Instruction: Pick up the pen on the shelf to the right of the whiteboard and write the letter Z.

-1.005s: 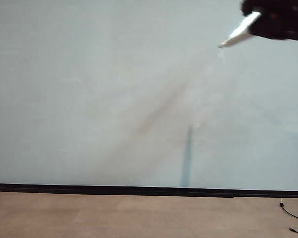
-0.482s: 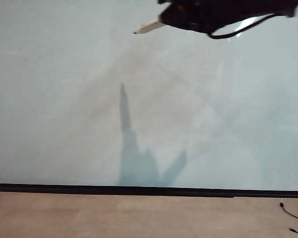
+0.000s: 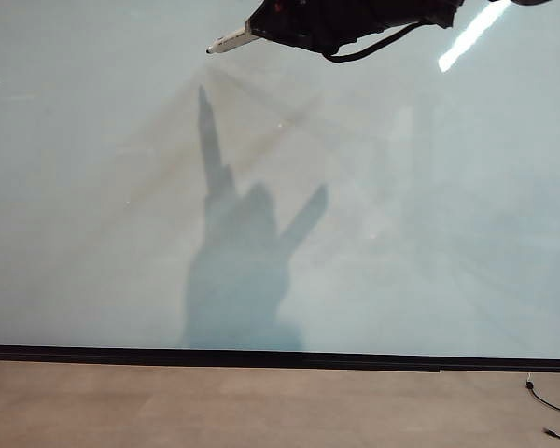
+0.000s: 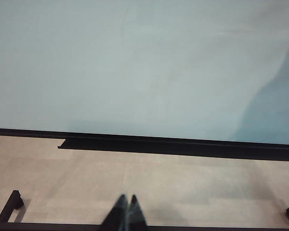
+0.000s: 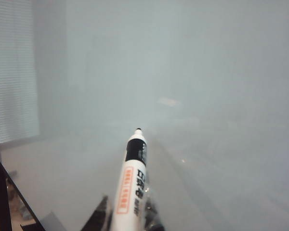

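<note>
The right gripper (image 3: 266,30) hangs in front of the upper part of the whiteboard (image 3: 429,233), its jaws clamped on the barrel of the pen (image 3: 229,41), which sticks out past the fingers with its dark tip aimed at the board and slightly toward the board's left side. In the right wrist view the pen (image 5: 131,178) rises from between the fingers (image 5: 97,217) toward the pale surface, and the tip appears to stand a little off it; contact cannot be confirmed from any view. No letter Z, nor any stroke of one, shows on the board, so the step in hand is judged to be bringing the tip onto the board to start the top bar. To do that well, the tip should meet the board gently and close to square, with only enough pressure to leave ink, since a hard push could slide the pen back through the jaws or skew it. The start point lies high on the board, so there is ample bare surface below for the diagonal and the bottom bar; the first stroke should run toward the board's right side, and contact should hold steady through both corners. The dark shadow (image 3: 238,271) of arm and pen on the board is a useful cue: as tip and shadow-tip converge, contact is near. The left gripper (image 4: 124,214) rests low, near the floor in front of the board's dark lower strip (image 4: 183,146), fingers pressed together and holding nothing.
</note>
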Controlling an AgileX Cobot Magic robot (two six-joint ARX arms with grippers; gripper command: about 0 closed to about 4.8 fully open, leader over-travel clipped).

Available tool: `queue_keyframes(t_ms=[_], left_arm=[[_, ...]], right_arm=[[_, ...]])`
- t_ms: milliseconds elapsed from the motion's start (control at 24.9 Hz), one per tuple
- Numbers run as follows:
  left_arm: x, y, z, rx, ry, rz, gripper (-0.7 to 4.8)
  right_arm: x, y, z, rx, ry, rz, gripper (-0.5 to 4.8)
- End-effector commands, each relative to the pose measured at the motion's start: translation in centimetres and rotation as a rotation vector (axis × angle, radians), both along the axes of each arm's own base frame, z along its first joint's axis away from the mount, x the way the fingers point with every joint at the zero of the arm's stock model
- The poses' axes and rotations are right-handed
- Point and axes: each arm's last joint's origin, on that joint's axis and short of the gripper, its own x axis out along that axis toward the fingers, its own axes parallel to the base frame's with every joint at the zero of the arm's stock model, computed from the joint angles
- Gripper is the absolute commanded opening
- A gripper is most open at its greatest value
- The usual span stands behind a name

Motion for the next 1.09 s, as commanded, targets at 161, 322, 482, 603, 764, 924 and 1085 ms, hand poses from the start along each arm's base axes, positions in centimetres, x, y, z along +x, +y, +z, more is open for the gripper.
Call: queue_keyframes(t_ms=[161,322,482,603,764,924,1085], left_arm=[[0.0,0.0,0.1,0.004,-0.007,-0.001,-0.05],[0.0,0.0,0.1,0.004,-0.007,-0.001,-0.04],[0.0,0.0,0.1,0.004,-0.007,-0.001,-0.05],[0.0,0.0,0.1,0.004,-0.007,-0.001,-0.05],[0.0,0.0,0.1,0.004,-0.007,-0.001,-0.04],[0.0,0.0,0.1,0.004,-0.007,-0.001,-0.05],[0.0,0.0,0.1,0.004,-0.007,-0.001,-0.04]], right_arm=[[0.3,0.2,1.1,-0.003,0.010,0.003,-0.09],[0.7,0.5,1.5,-0.013,0.024,-0.002,-0.09],[0.9,0.4,1.6,-0.010,0.032,-0.040,-0.09],[0.9,0.4,1.6,-0.004,0.037,-0.084,-0.09],[0.9,0.3,1.6,0.001,0.039,-0.111,-0.09],[0.9,0.2,1.7,0.003,0.037,-0.115,-0.09],[0.9,0.1,1.8,0.003,0.036,-0.119,-0.09]])
